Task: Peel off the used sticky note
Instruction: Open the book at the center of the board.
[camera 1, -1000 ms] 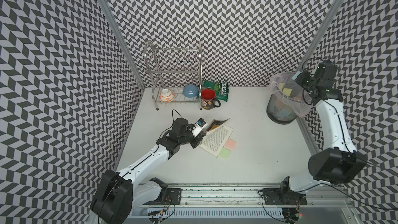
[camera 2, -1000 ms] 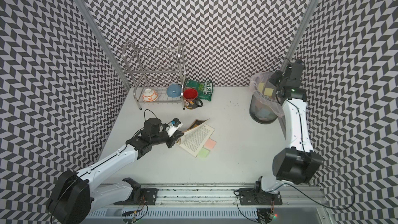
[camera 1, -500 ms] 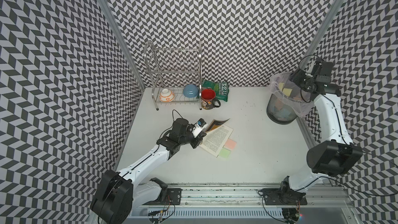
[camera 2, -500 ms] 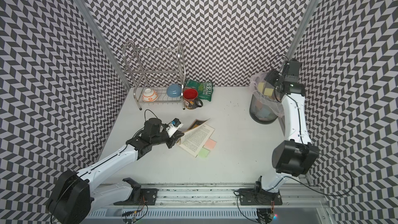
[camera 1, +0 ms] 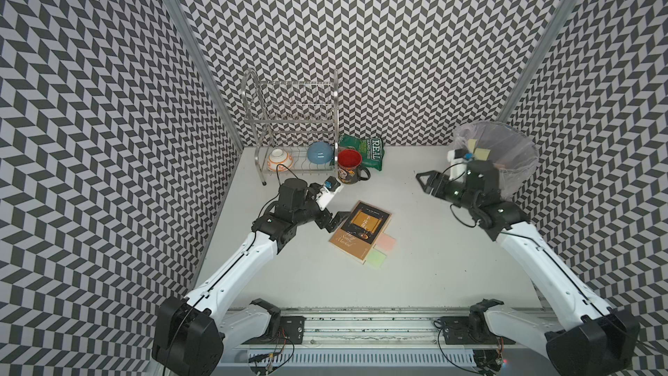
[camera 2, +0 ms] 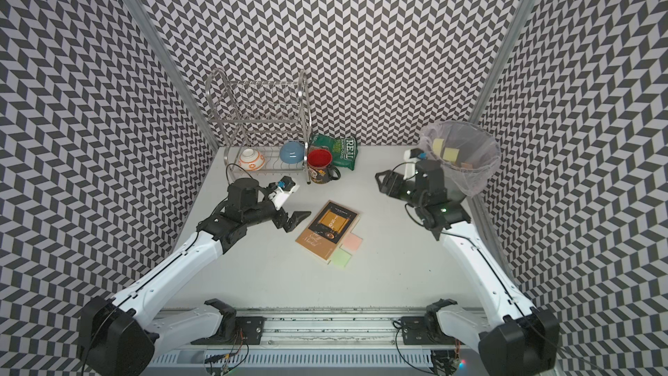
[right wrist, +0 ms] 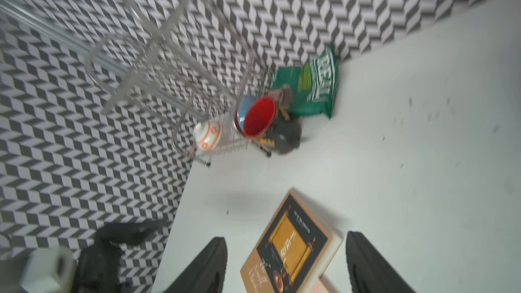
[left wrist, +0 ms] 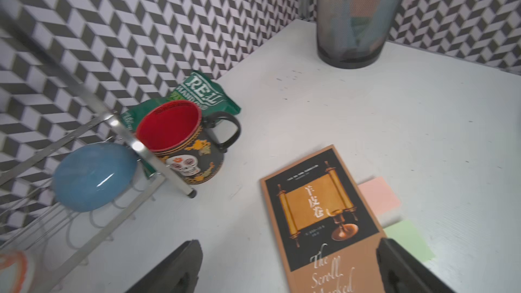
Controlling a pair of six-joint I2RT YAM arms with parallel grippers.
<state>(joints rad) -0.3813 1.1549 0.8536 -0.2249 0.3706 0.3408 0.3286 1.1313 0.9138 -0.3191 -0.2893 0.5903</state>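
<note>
A closed brown book (camera 1: pixel 359 234) lies flat in the middle of the table. A pink sticky note (camera 1: pixel 385 242) and a green sticky note (camera 1: pixel 377 259) stick out from under its right edge; I cannot tell which one is used. My left gripper (camera 1: pixel 334 219) is open just left of the book, with nothing between its fingers. In the left wrist view the book (left wrist: pixel 318 212) lies between the spread jaws. My right gripper (camera 1: pixel 426 182) hangs open and empty above the table, left of the bin (camera 1: pixel 520 171). Yellow sticky notes (camera 1: pixel 479 153) lie in the bin.
A metal dish rack (camera 1: pixel 294 128) stands at the back left with a white-orange bowl (camera 1: pixel 280 159) and a blue bowl (camera 1: pixel 318 153). A red-lined skull mug (camera 1: pixel 350 170) and a green snack bag (camera 1: pixel 365 148) sit beside it.
The left gripper has opened and let go of the lifted cover; the book now lies closed. The right arm has swung from over the bin down towards the table's middle, jaws opening.
</note>
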